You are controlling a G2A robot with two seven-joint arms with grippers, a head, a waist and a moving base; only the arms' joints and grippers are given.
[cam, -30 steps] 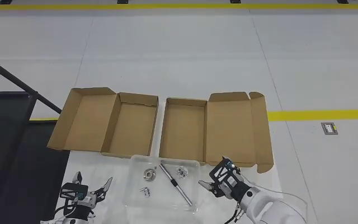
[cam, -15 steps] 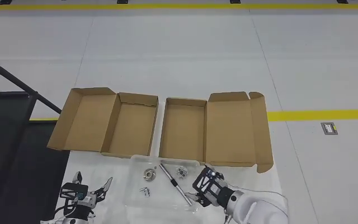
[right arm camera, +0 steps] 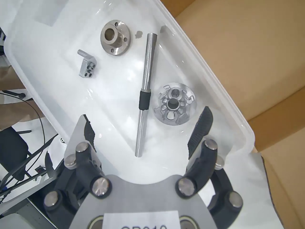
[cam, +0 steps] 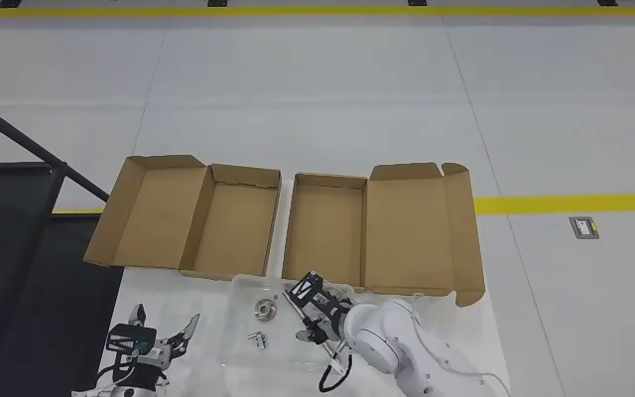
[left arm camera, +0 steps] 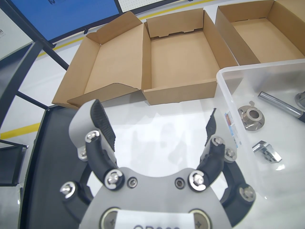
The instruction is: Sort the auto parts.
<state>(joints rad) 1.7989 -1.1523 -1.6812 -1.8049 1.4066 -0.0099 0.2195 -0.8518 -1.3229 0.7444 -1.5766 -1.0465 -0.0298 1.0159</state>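
Top view: clear tray sits at the counter's near edge. Left box and right box lie open just behind it. Right gripper hangs over the tray's middle. Left gripper is near the near-left corner, apart from the tray.

Left wrist view: left gripper jaws spread, nothing between them, over bare counter beside the tray. Flange and bracket lie inside.

Right wrist view: right gripper jaws spread, above one end of the shaft. Slotted hub lies just beside the shaft.
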